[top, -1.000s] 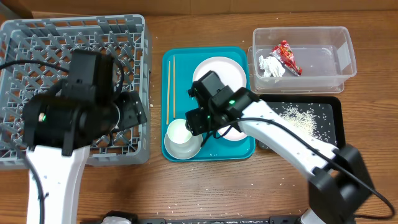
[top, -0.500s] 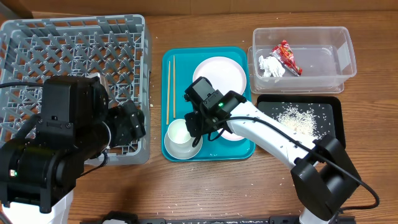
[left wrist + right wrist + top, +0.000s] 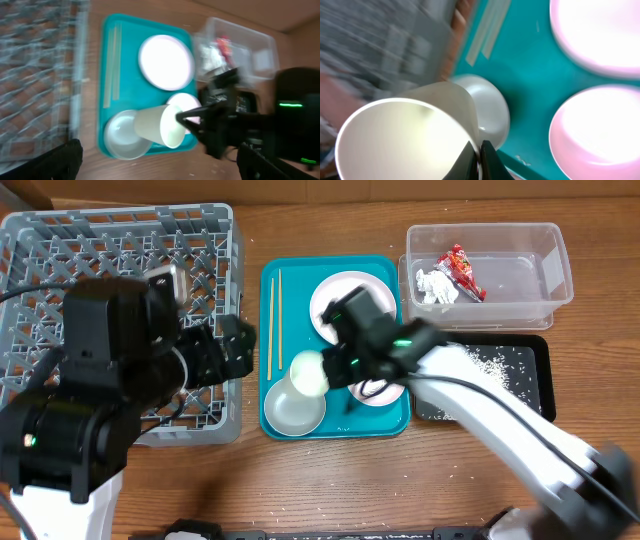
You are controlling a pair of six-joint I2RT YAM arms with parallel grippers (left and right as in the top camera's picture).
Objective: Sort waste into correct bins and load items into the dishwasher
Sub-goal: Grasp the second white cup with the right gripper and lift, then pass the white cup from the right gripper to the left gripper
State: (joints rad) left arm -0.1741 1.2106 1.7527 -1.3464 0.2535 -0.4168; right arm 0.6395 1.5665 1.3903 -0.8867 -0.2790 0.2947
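While a second ago the small cup (image 3: 308, 373) sat nested in the bowl (image 3: 290, 412), overhead now shows it raised clear above the teal tray (image 3: 390, 425) in my right pincer (image 3: 326, 370) | left wrist: left pincer (image 3: 160, 156) spread, empty; cup tilted | right wrist: pincer clenched on cup's rim; dish rack (image 3: 385, 45) likely next.
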